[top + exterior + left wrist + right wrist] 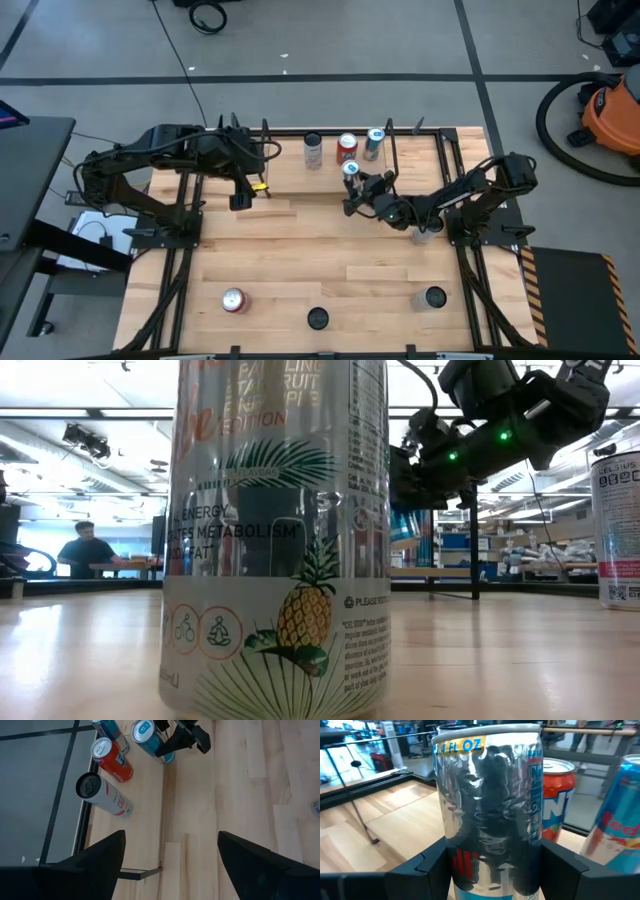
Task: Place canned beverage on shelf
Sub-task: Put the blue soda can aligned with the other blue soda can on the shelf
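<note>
Light wood table [300, 250], black rod frame along edges. Far edge, shelf [420, 135] area: white can [313, 151], red can [347, 148], blue can [374, 143] in row. Near edge: red-topped can [234, 300], dark-topped can [317, 319], third can [434, 298] toward right corner.

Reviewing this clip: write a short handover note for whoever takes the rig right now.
Right gripper: shut on the slim silver-and-blue can, at the black-rod, wood-board shelf.
Left gripper: open, empty, above the shelf's left part.
Done: white can, red can and blue can stand along the far edge.
Left: release this can; three cans wait at the near edge.
</note>
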`<state>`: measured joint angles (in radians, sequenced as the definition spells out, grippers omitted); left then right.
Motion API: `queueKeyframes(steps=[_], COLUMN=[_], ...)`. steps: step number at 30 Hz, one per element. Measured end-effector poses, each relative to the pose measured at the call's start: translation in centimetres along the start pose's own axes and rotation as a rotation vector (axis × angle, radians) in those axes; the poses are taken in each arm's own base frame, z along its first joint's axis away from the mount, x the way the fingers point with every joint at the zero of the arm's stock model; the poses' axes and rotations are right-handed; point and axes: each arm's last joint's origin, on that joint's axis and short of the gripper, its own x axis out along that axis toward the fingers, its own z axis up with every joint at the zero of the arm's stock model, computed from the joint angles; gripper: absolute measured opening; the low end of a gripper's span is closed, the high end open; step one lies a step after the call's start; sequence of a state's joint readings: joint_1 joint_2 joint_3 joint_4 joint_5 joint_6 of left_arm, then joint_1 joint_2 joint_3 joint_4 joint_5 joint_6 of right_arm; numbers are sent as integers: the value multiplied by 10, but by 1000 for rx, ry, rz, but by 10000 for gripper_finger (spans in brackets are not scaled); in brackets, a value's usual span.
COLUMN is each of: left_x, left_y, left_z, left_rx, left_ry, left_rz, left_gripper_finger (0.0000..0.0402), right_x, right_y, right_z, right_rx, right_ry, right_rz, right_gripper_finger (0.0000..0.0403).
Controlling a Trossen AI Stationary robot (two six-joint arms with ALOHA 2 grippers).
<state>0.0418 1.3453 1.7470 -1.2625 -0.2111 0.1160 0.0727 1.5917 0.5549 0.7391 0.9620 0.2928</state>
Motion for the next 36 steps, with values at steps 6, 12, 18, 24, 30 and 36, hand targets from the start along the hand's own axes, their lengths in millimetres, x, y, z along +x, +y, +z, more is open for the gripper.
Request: queueKeyframes(steps=[6, 12, 18, 24, 30, 36], left_x=[0, 0, 0, 0, 0, 0], left_y=[0, 0, 0, 0, 0, 0], left_z=[0, 0, 0, 0, 0, 0], left_rx=[1, 0, 0, -1, -1, -2], left_ry=[0, 0, 0, -1, -1, -1], left_rz=[0, 0, 0, 0, 0, 0], left_gripper_finger=[318, 318, 318, 318, 318, 318], right_x=[-8, -9, -7, -5, 2, 13], right_y=[2, 3, 3, 2, -2, -9], right_z=[-1, -6, -14, -15, -14, -13], right_rx=[-28, -9, 19, 14, 37, 53], right_ry=[-38, -46, -38, -44, -30, -3], right_rz=[-111, -152, -162, -184, -176, -144], right_gripper_finger=[237, 237, 237, 237, 238, 242])
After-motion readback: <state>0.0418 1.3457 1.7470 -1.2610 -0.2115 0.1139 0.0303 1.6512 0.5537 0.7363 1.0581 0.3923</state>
